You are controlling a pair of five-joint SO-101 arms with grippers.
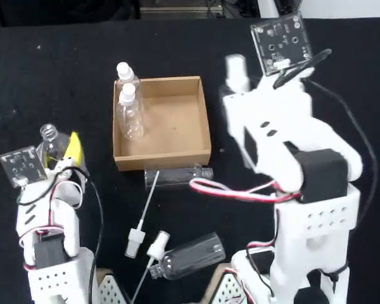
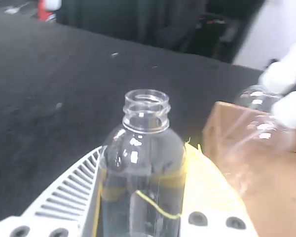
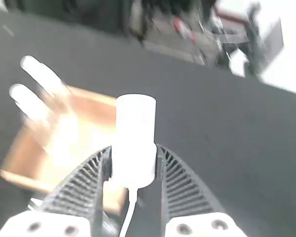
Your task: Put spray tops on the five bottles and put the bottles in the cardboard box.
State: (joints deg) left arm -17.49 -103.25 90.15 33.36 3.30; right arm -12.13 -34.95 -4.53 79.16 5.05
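Table (image 1: 50, 82): box (image 1: 161, 159), bottles (image 1: 177, 177) (lying), spray tops (image 1: 136, 241)

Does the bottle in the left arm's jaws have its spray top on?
Off. The bottle has a bare, open neck.

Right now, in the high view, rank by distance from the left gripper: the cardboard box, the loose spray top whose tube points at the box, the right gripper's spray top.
1. Cardboard box, just beside the left gripper.
2. Loose spray top, on the table in front of the box.
3. Spray top in the right gripper, past the box's far side.
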